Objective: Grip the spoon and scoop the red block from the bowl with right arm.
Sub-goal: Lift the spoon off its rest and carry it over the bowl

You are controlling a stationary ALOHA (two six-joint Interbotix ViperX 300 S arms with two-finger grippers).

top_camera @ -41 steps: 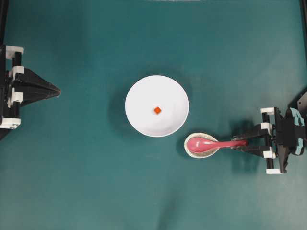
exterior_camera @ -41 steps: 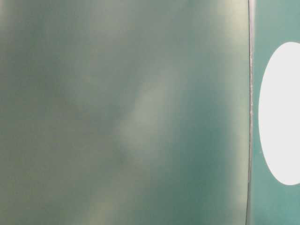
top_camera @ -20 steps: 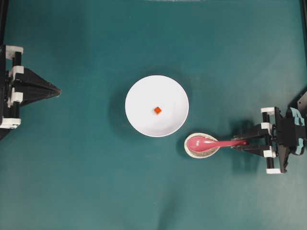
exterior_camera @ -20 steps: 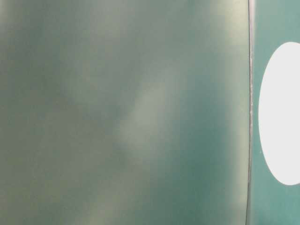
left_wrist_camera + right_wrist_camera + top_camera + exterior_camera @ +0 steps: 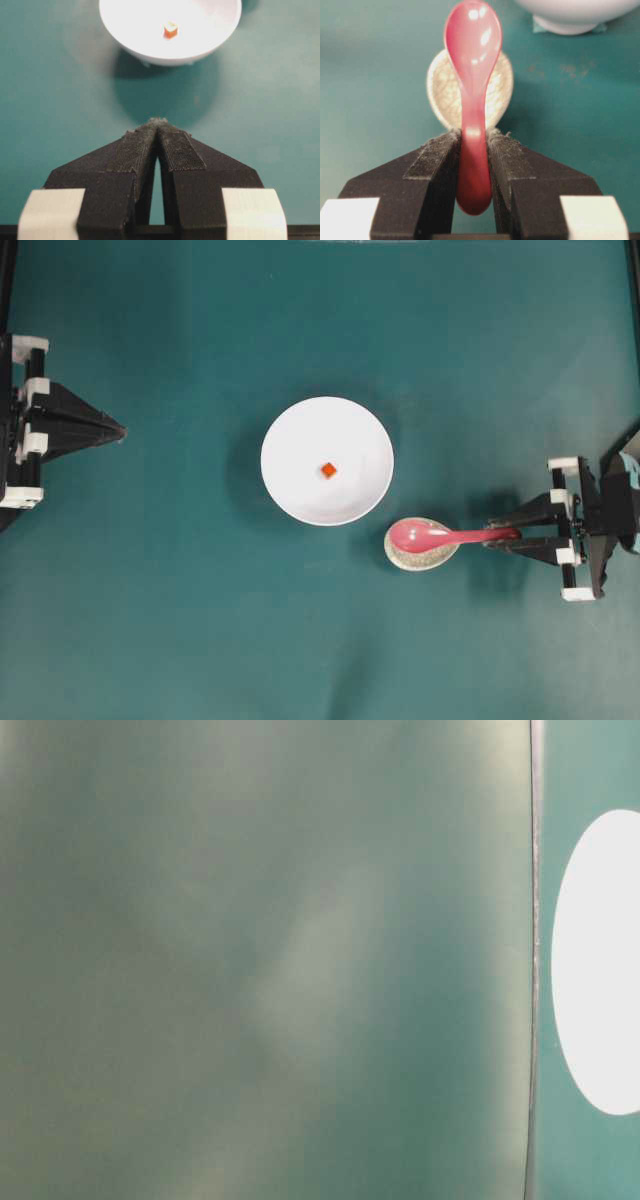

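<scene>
In the right wrist view, the right gripper (image 5: 474,150) is clamped on the handle of the pink-red spoon (image 5: 472,65), its two black fingers (image 5: 437,160) pressing either side of the shaft while the rounded handle end pokes back between them. The spoon's long axis runs straight out from the gripper, with the scoop at the far end, hollow side up. Under and just past the scoop lies the speckled white oval spoon rest (image 5: 440,85); whether the scoop touches it cannot be told. Beyond that, at the top edge, stands the foot of the white bowl (image 5: 570,17) on the teal bench (image 5: 380,60). From overhead, the spoon (image 5: 450,535) lies nearly level across the picture, handle to the right in the right gripper (image 5: 510,534), scoop pointing left over the spoon rest (image 5: 420,552), which sits just below and right of the bowl (image 5: 300,490). The tiny red block (image 5: 327,470) sits near the bowl's centre. Far off at the left edge, the left gripper (image 5: 118,429) has its fingers pressed together on nothing, pointing toward the bowl.
</scene>
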